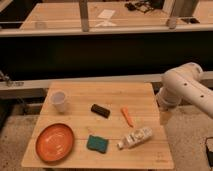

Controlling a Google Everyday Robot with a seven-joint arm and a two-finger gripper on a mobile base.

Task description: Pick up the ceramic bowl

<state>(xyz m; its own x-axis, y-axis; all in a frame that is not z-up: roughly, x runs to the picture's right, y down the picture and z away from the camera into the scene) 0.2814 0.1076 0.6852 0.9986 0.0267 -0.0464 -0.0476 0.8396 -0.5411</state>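
The ceramic bowl (55, 142) is a wide, shallow orange dish resting on the front left corner of the wooden table (150, 152). My white arm comes in from the right, and its gripper (164, 118) hangs off the table's right edge, pointing down. It is far to the right of the bowl. The gripper is open and holds nothing.
On the table are a white cup (59, 101) at the back left, a black block (100, 110) in the middle, an orange carrot (127, 116), a green sponge (97, 143) and a white bottle (135, 137) lying on its side. A dark counter wall runs behind.
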